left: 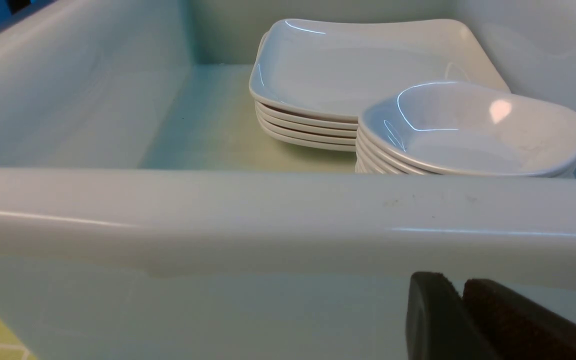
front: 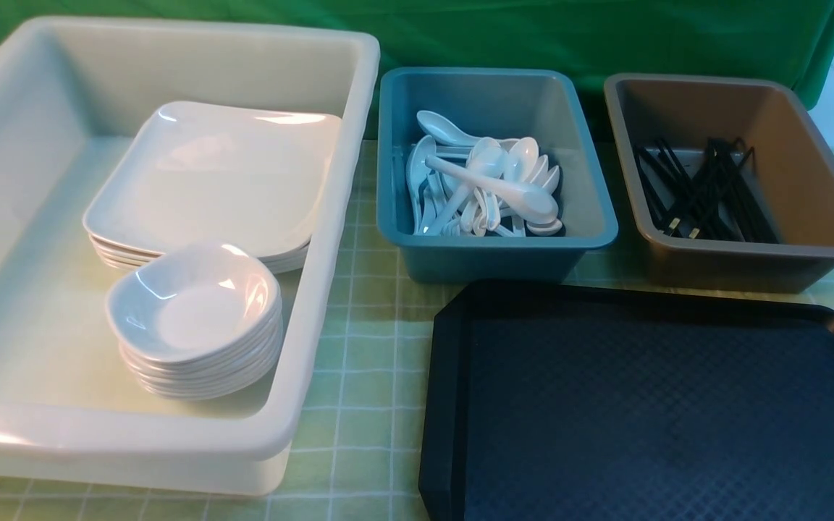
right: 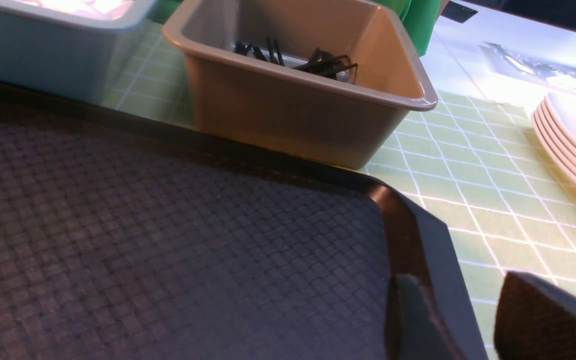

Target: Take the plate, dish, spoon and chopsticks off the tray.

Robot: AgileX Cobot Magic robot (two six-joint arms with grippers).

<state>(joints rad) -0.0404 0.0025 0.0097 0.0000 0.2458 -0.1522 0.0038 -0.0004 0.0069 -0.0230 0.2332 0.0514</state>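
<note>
Over the tray [right: 178, 240], right pincer [right: 468, 320] agape, empty.

A: Lighting status?
B: Bright, diffuse, overhead. Specular glare marks the glossy white square plates [front: 214, 181] and the small rounded white dishes [left: 468, 130].
A: Focus?
B: Front view sharp. Dark padded fingertips [right: 543, 320] blur in wrist views.

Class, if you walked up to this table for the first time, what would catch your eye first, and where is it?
The big white bin on the left, holding a stack of square plates with a stack of small dishes in front. On the right lies the bare black tray, behind it a blue bin of spoons and a brown bin of chopsticks.
</note>
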